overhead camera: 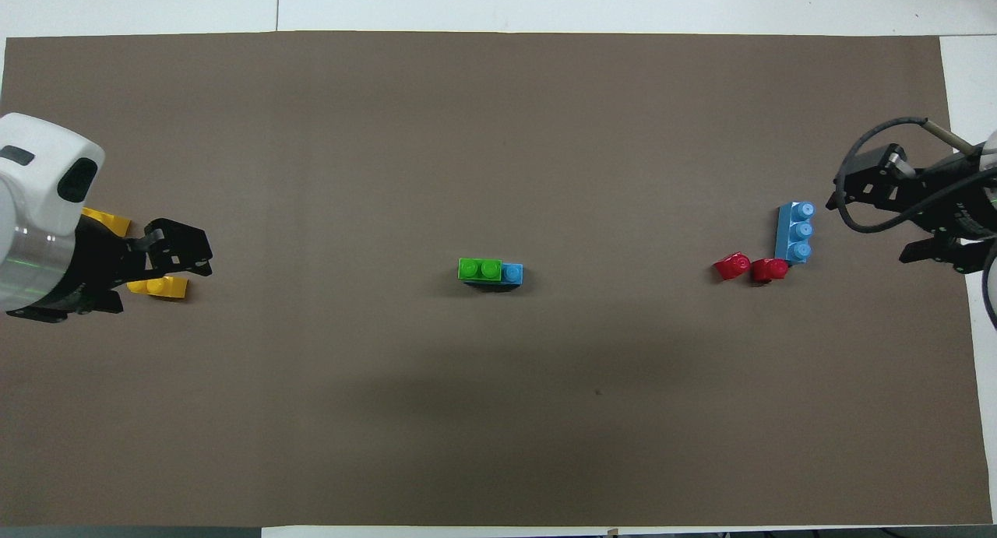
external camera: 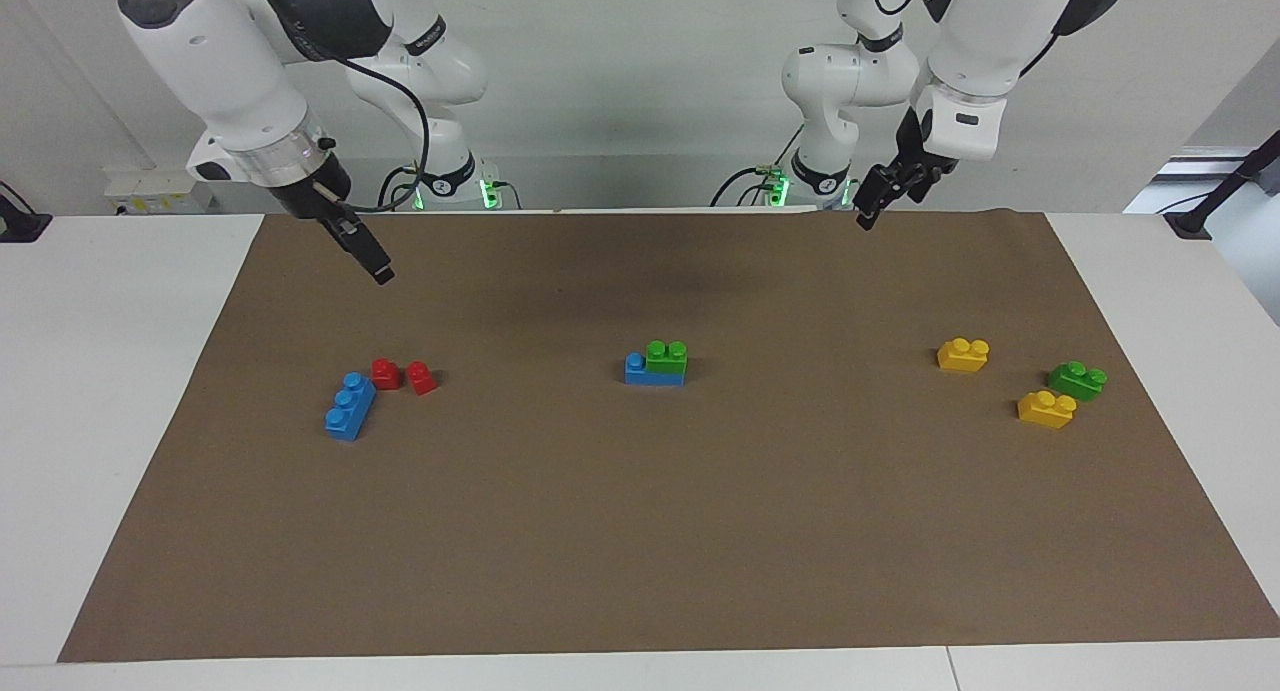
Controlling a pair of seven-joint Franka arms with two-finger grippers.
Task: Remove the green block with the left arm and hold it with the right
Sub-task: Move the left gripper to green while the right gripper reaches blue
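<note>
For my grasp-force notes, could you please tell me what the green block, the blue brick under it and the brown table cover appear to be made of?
The green block looks like glossy moulded plastic: saturated colour, rounded studs, small highlights. The blue brick beneath it looks the same. The brown cover looks matte, probably paper or thin card: it shows no glare and lies flat, though fabric can't be ruled out.

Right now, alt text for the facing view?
A small lime-green two-stud plastic brick sits stacked on a blue plastic brick at the middle of a brown paper mat. The left pincer and right pincer hang raised over the mat's robot-side edge, holding nothing. Red, blue, yellow and darker green bricks lie toward the ends.
</note>
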